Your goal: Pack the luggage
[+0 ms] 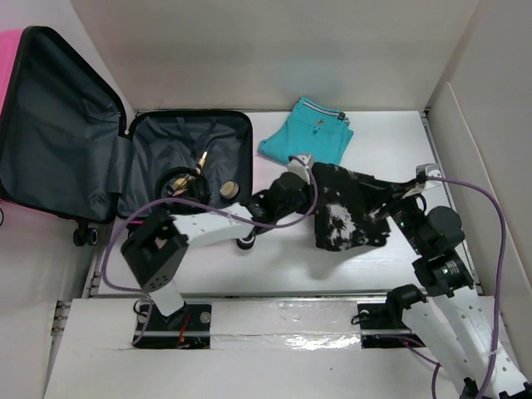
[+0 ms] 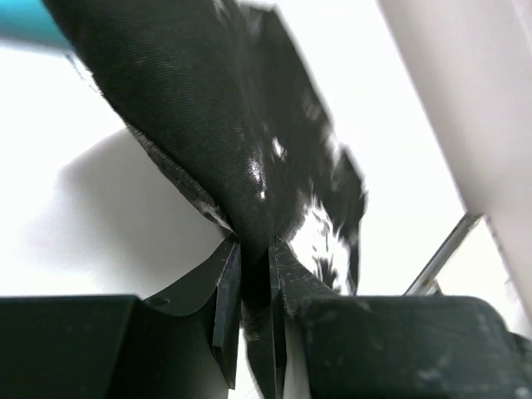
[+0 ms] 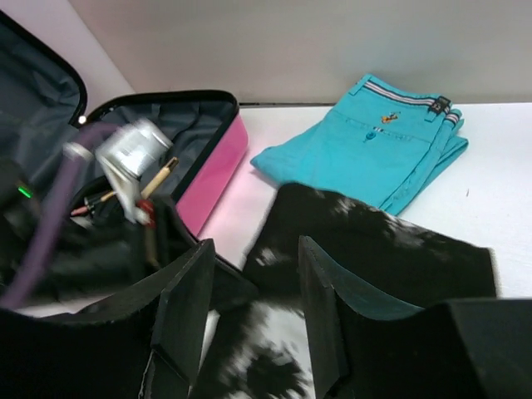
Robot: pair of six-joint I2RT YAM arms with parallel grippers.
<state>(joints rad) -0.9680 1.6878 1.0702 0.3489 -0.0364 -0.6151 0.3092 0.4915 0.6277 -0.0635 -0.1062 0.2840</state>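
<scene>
Right now I am watching the left claw [image 2: 256, 245] pinching a black, white-splotched cloth garment [image 1: 349, 208] over the white worktop [image 1: 274, 266]. The right claw [image 3: 253, 249] is standing partly open at the garment's right edge, clamping nothing. The small bright pink hard-shell suitcase [image 1: 58, 125] is lying open at the far left, with folded teal trousers [image 1: 312, 133] to its right.

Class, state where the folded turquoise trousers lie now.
In the top view, the folded turquoise trousers lie far back on the table, right of the open pink suitcase, beyond the black-and-white cloth.
</scene>
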